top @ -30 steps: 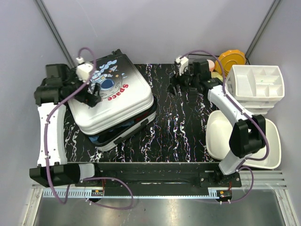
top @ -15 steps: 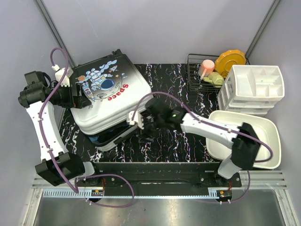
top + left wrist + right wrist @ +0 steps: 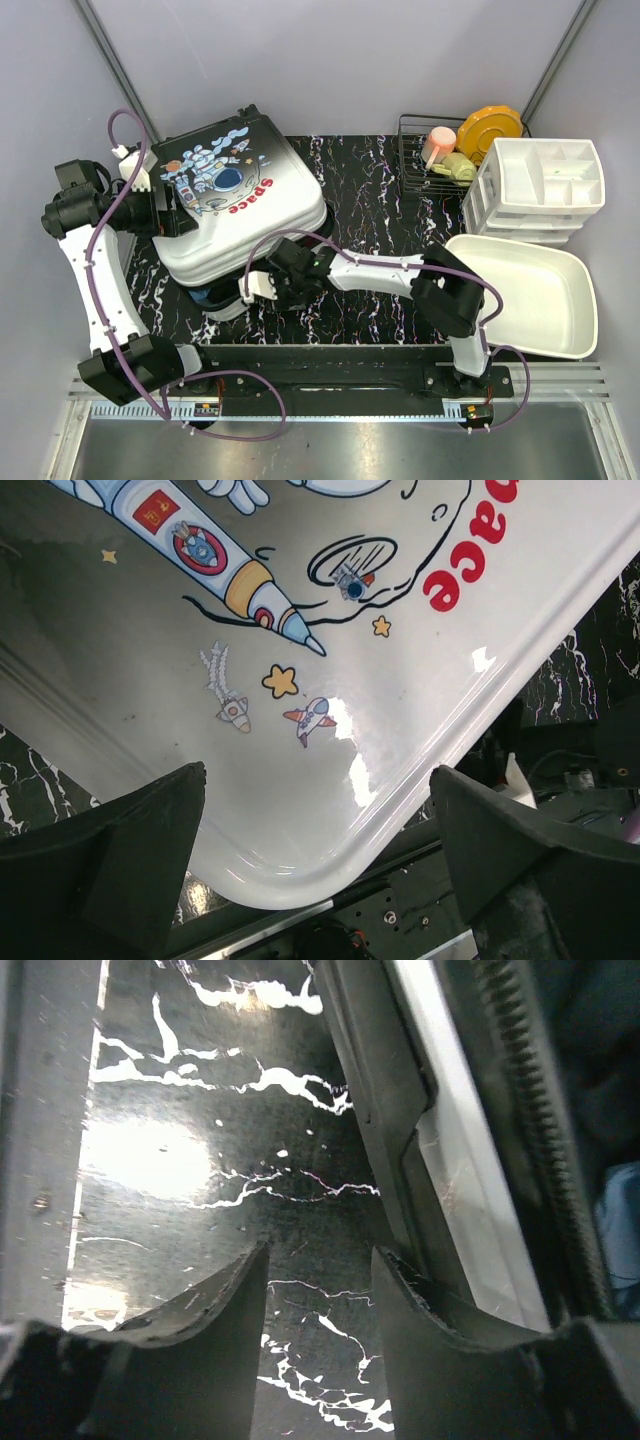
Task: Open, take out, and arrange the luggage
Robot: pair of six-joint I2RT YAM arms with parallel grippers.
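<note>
**Item 1, luggage** (image 3: pixel 235 205). Hard-shell suitcase that lay flat at the far left of the bench (image 3: pixel 380 225), a black top veined in white. The lid shaded from white to black and carried a cartoon astronaut, a rocket, small stars and the word "Space" in red. From the left wrist only the letters "ace" could be read. No other writing or brand mark was legible. The lid sat skewed on the lower shell, with the seam gaping along the near side. Something blue (image 3: pixel 205 295) showed in that gap. The right wrist view showed the black trim and a run of zip teeth (image 3: pixel 530 1110).

**Item 2, left hand** (image 3: pixel 165 212). It stood at the left edge of the lid. Its fingers (image 3: pixel 120 860) were spread wide over a rounded lid corner and held nothing.

**Item 3, right hand** (image 3: pixel 262 285). It was low on the bench, just beside the near edge of the case. Its fingers (image 3: pixel 200 1320) were parted with only bare bench between them.

**Item 4, white basin** (image 3: pixel 520 295). It sat at the near right, well apart from the case.

**Item 5, white drawer organiser** (image 3: pixel 545 185). A compartmented unit at the far right, behind the basin.

**Item 6, wire rack** (image 3: pixel 410 165). It stood beside the organiser and held a pink cup (image 3: pixel 438 142). An orange plate (image 3: pixel 492 128) stood at its right end.
</note>
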